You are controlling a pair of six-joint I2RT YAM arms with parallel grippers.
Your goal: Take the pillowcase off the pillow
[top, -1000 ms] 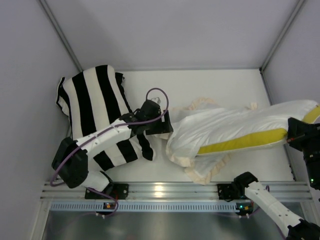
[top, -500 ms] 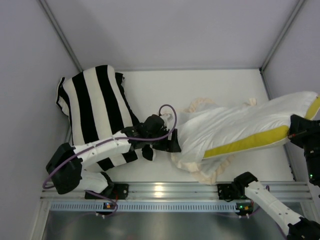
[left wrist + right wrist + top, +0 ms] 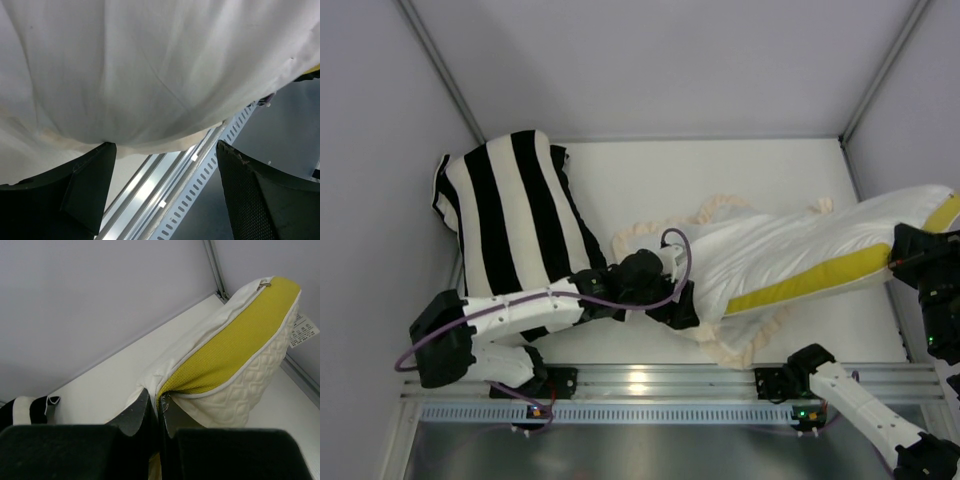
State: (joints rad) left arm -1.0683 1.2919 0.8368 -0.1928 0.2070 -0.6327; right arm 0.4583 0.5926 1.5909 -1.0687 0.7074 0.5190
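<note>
Top external view: the pillow (image 3: 810, 278) slants up over the right half of the worktop (image 3: 720, 165), and its right end reaches the right wall (image 3: 910, 120). The pillowcase (image 3: 738, 347) shows as a cream frill around the pillow's left end, and its near edge lies just beside the rail (image 3: 640, 380). You have open worktop behind the pillow. The striped cushion (image 3: 510, 210) fills the left rear corner.

Your left hand (image 3: 682, 298) sits at the pillow's left end with its jaws spread wide. From its wrist, white fabric bulges between the fingers (image 3: 80, 195), and you cannot tell pillow from cover there.

Your right hand (image 3: 156, 405) is closed, pinching the pillow's seam beside the yellow band. From above it is partly cut off at the frame's edge.
</note>
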